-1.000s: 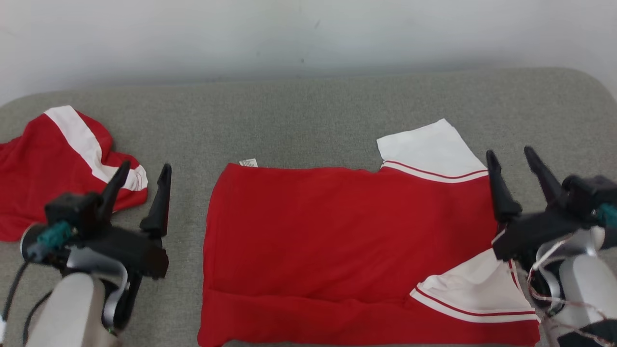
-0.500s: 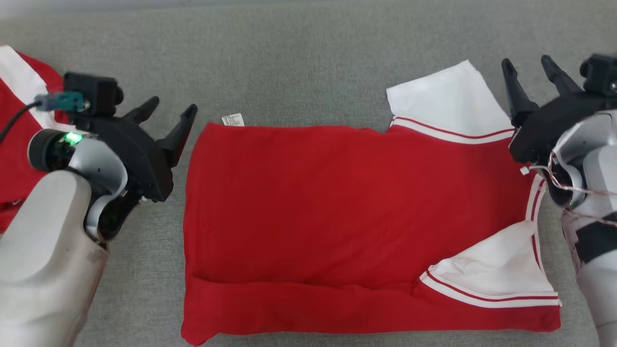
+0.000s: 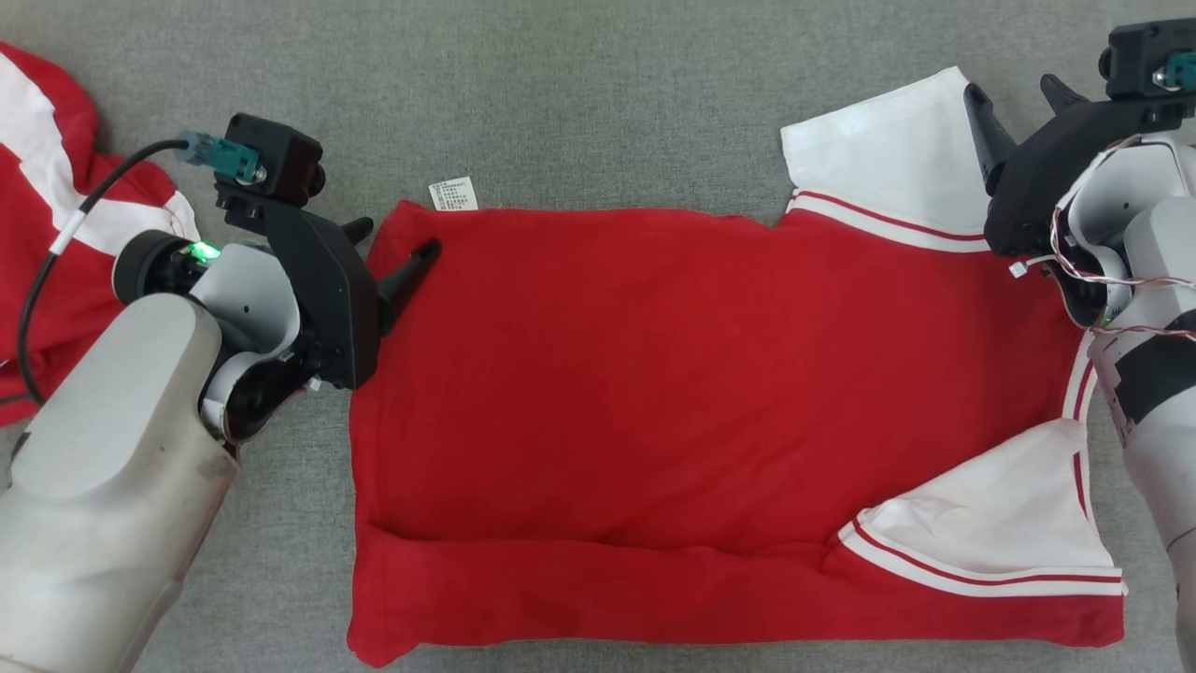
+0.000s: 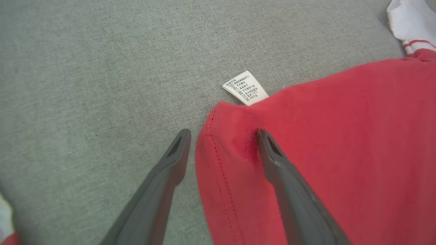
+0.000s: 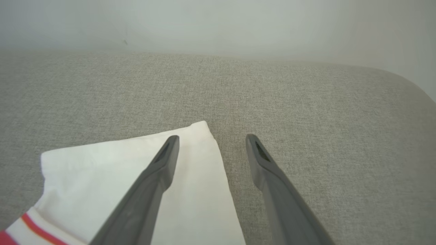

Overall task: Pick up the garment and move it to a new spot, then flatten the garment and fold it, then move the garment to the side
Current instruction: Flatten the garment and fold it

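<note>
garment [image 3: 673,393]: solid red body. Sleeves [image 3: 878,140] on the right side of the frame: white, with a thin red stripe across the white near the red body. Care label [image 3: 453,194]: white, dark print. Surface [image 3: 579,103]: grey, fine woven fleck. Second garment [image 3: 47,262], upper left: red with a broad white band. Left pincer [image 3: 400,236] and right pincer [image 3: 1011,86]: dark grey to black. Forearm [image 3: 103,467]: pale grey-white. Connector [image 3: 220,154]: teal. Wrist light [image 3: 201,250]: green. Wall [image 5: 218,23]: off-white.
</note>
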